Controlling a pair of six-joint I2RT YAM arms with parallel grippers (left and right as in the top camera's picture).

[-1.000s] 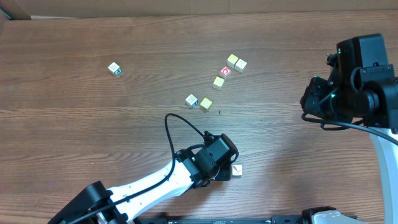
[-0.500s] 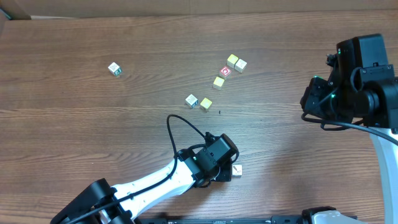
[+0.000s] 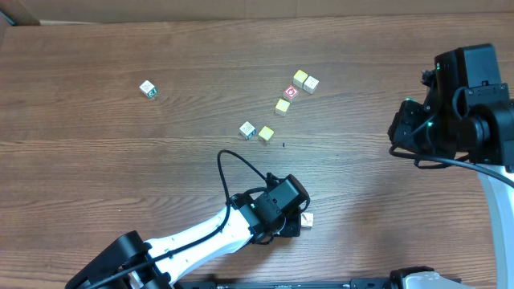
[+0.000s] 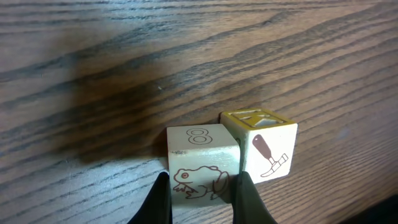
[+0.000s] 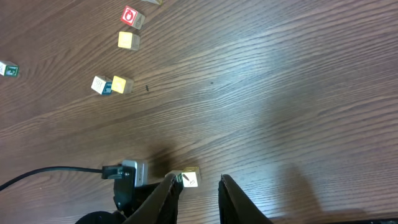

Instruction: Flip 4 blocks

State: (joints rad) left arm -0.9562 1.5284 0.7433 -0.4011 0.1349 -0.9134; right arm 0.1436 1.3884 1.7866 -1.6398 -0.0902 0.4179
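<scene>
overhead: the left arm reaches in from 7 o'clock, and its left gripper (image 3: 293,222) sits low on the table (image 3: 96,160) at about 6 o'clock. the hammer block (image 3: 306,219) shows just beside it at its 3 o'clock side; whatever is in the claw is hidden under the wrist here. a pair of pale blocks (image 3: 300,78) lies at 1 o'clock from the gripper. the red ring cube (image 3: 291,92) touches that pair's 7 o'clock corner, with a single yellow block (image 3: 282,105) below it. a second pair (image 3: 266,133) lies at 12 o'clock. the green-marked cube (image 3: 147,88) sits alone, well apart, at 10 o'clock. the right arm (image 3: 458,104) hangs at the 3 o'clock edge.

left wrist: the left gripper (image 4: 203,177) is clamped on the frog block (image 4: 202,158), one finger on each side face and an "8" on top. the hammer block (image 4: 264,146) has a yellow top and touches the frog block at 2 o'clock.

right wrist: the right gripper (image 5: 200,182) has its fingers (image 5: 233,199) apart, with bare wood between them and nothing held. the hammer block (image 5: 189,177) shows by the 9 o'clock fingertip, far below. the red ring cube (image 5: 129,17) is at 11 o'clock.
</scene>
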